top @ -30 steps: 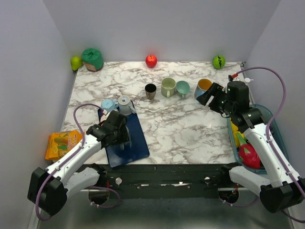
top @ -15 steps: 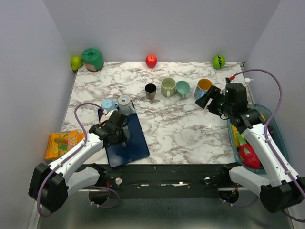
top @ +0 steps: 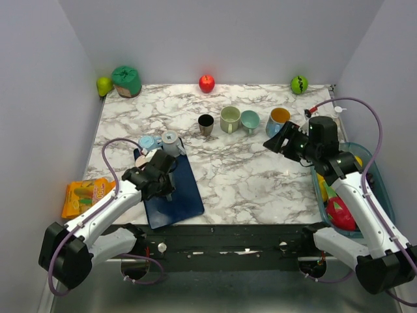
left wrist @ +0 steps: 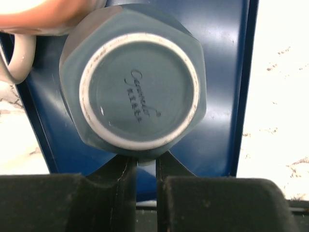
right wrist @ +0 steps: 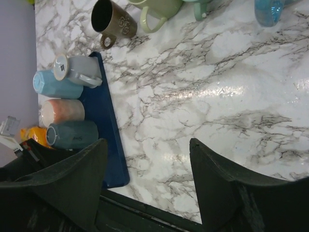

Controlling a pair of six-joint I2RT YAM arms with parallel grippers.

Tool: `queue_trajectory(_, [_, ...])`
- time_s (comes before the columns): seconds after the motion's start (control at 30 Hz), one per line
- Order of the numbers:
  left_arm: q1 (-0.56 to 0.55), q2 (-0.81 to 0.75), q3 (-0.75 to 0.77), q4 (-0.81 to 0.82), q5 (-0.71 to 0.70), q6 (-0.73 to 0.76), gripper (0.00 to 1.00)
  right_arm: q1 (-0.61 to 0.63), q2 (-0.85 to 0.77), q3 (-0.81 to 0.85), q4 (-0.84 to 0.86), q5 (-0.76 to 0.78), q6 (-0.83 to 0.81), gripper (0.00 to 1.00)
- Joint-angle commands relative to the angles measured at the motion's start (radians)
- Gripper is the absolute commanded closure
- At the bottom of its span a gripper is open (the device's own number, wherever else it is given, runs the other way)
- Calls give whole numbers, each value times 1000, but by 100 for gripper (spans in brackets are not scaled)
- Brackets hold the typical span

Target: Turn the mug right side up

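Note:
A dark teal-grey mug (left wrist: 140,92) stands upside down on the blue tray (left wrist: 227,72), its ringed base facing up. My left gripper (left wrist: 143,162) is shut on the mug's handle at its near side. In the top view the left gripper (top: 159,177) covers this mug over the tray (top: 186,195). The right wrist view shows the mug (right wrist: 72,134) at the near end of a row on the tray. My right gripper (right wrist: 147,145) is open and empty, held above the marble at the right (top: 279,142).
A pink mug (right wrist: 63,112), a light blue mug (right wrist: 58,84) and a grey mug (right wrist: 77,72) are also on the tray. A brown mug (top: 206,124), a green mug (top: 230,119), a teal mug (top: 250,120) and a blue mug (top: 279,120) stand upright. A fruit bin (top: 378,189) is at right.
My right gripper has moved a little to the left and toward the near edge. My left gripper has closed over the tray.

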State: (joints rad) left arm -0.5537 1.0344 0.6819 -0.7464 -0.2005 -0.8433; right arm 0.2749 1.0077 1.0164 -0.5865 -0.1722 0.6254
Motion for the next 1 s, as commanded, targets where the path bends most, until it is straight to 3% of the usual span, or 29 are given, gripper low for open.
queue_trajectory(0.0, [-31, -36, 117, -73, -14, -34, 100, 3, -57, -48, -12, -121, -26, 25])
queue_trajectory(0.3, [-71, -94, 183, -59, 88, -97, 100, 96, -139, -222, 154, -349, 103, 25])
queue_trajectory(0.67, [-71, -53, 156, -70, 35, 58, 100, 565, 58, -150, 251, -32, 277, 25])
queue_trajectory(0.97, [-69, -154, 120, -125, 4, 92, 100, 773, 265, -81, 225, 223, 225, 25])
